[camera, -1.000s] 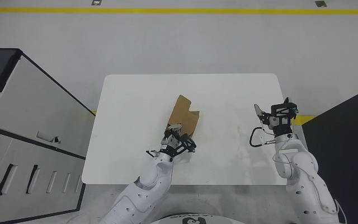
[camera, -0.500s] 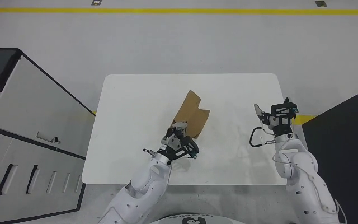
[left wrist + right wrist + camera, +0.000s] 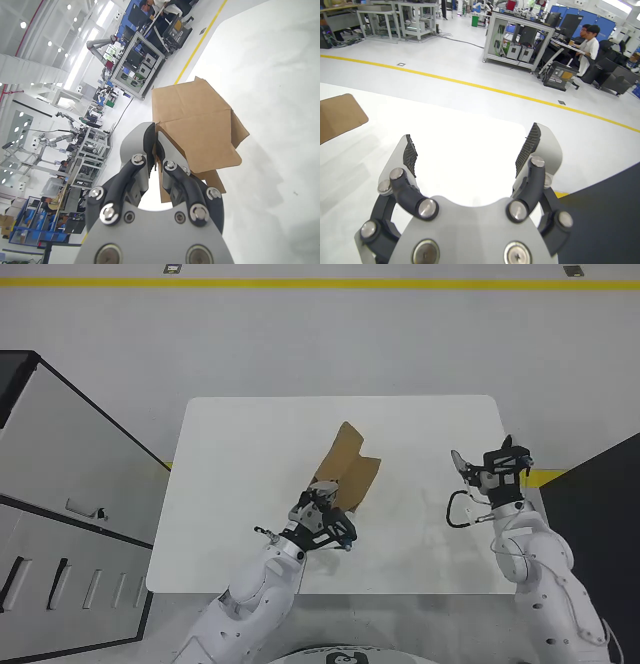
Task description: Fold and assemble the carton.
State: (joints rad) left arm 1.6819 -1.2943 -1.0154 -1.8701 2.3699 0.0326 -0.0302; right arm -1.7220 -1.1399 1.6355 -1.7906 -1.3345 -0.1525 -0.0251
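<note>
Left gripper (image 3: 155, 142) clamps the carton (image 3: 197, 117) by its near edge, above mid-table (image 3: 430, 434). Light, floppy cardboard, I judge; I'd grip beside creases. Right gripper (image 3: 472, 150) spread, empty, well apart.

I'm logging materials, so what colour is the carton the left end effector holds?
The carton is plain brown cardboard, clearest in the left wrist view.
</note>
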